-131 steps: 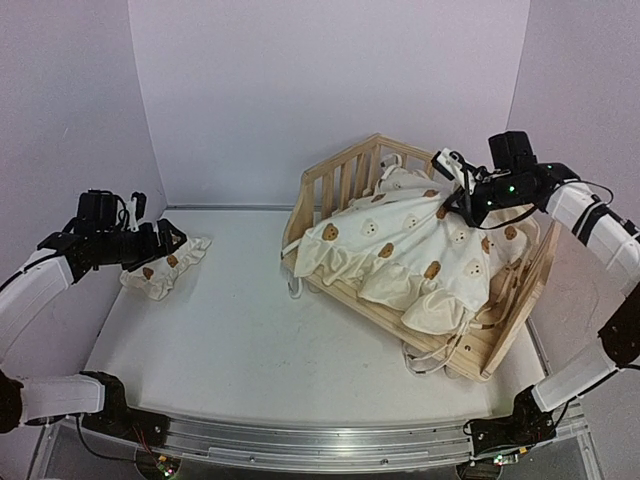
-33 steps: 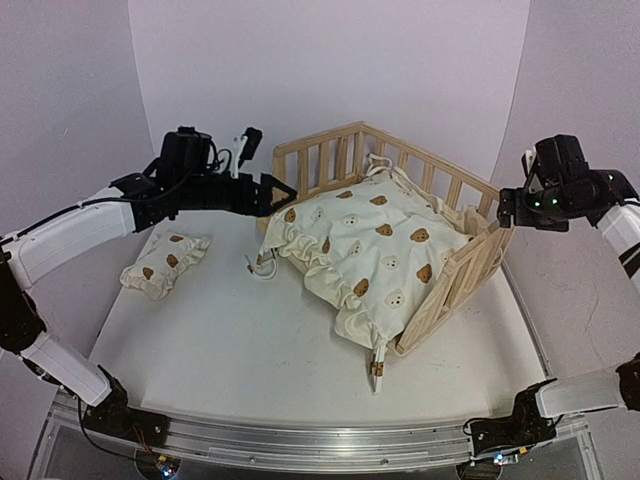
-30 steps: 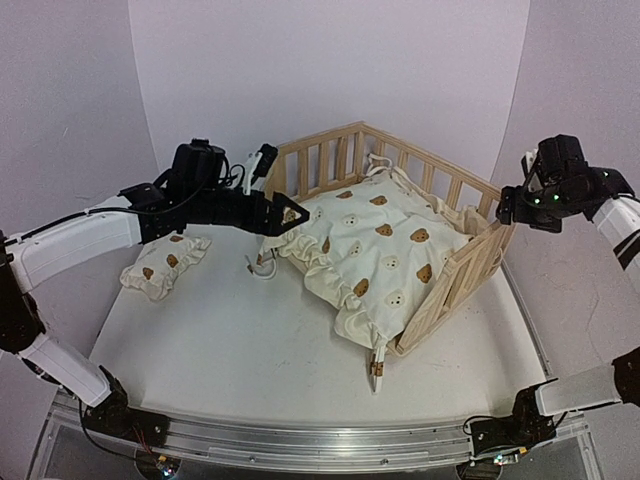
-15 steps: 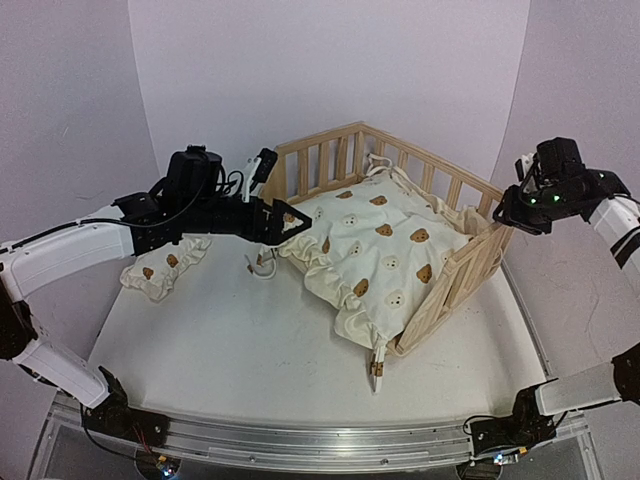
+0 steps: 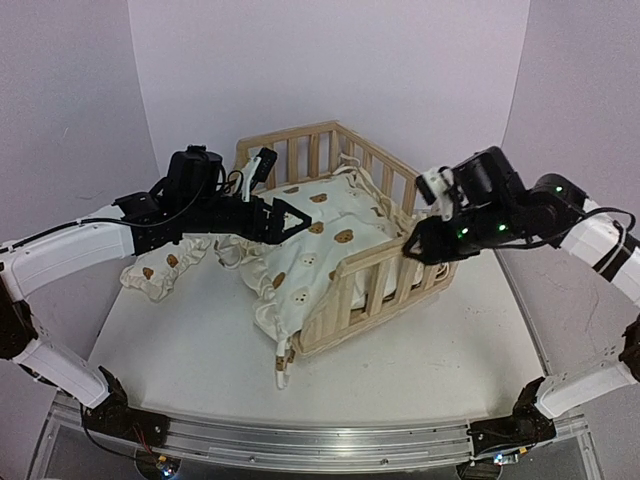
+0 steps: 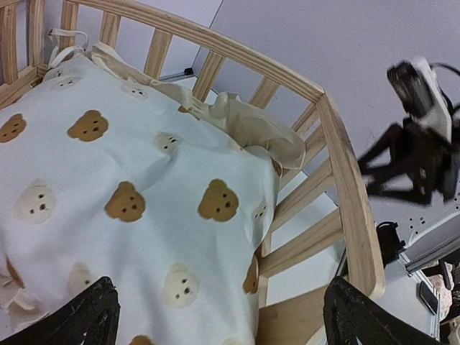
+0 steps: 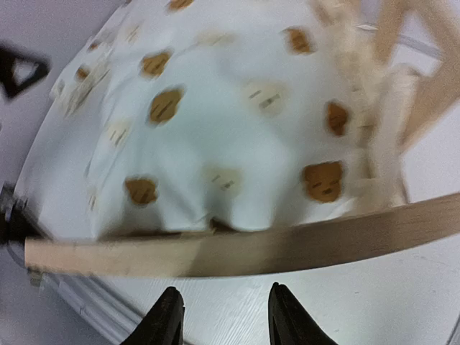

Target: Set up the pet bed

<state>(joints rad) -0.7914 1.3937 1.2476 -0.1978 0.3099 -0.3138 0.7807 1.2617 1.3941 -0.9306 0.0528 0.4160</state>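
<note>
Two of three parts are sitting in place; the pillow is waiting outside.
The frame (image 5: 372, 262) is standing mid-table (image 5: 200, 350), and the cushion (image 5: 320, 240) is lying inside it, its ruffled edge spilling over the open front. The pillow (image 5: 160, 272) is lying on the table, left of the frame. The left gripper (image 5: 292, 221) is hovering over the cushion's left edge, jaws spread wide, carrying nothing. The right gripper (image 5: 412, 246) is sitting just beside the right top rail, jaws part-way apart, nothing showing between them. Judged remaining: squaring the cushion and placing the pillow on it.
</note>
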